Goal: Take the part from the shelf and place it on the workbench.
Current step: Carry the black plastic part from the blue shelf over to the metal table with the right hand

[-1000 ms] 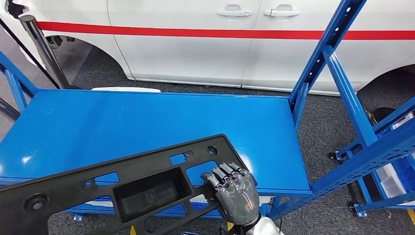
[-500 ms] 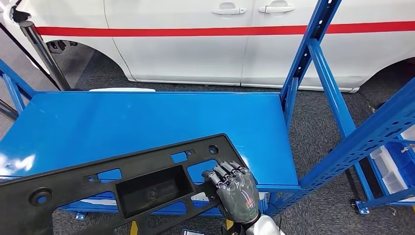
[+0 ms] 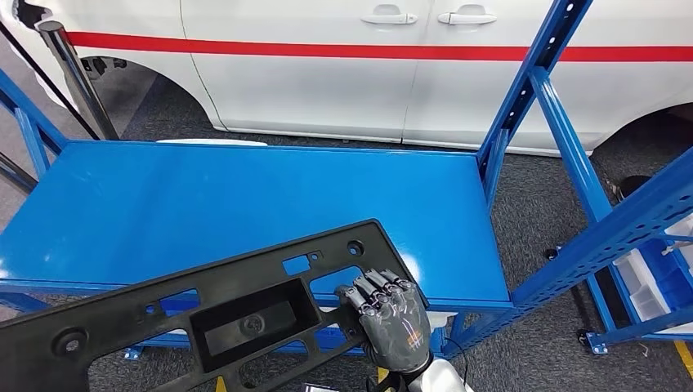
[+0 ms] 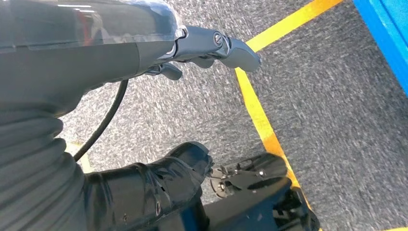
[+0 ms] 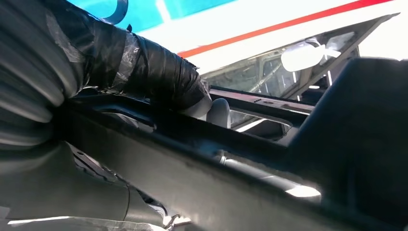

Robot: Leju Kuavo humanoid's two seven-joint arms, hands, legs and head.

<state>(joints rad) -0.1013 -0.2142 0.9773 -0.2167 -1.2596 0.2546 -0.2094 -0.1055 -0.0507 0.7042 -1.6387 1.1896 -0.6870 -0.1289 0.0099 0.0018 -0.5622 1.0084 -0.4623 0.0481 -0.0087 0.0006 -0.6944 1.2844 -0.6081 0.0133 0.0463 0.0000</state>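
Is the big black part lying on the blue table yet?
Not yet. The right hand holds the black part up, tilted, partly out past the workbench's near edge.

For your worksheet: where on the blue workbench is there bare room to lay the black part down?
Nearly the whole blue workbench is bare, from the near edge to the white car, and right to the blue upright. Only the near edge is crowded: the black part, gripped by the right hand, overhangs it.

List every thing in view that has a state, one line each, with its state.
black part: held above the workbench's near edge, not set down.
right hand: grips the part's right end.
left hand: holds nothing, fingers open, over the floor.
workbench: top bare.
car doors: closed.
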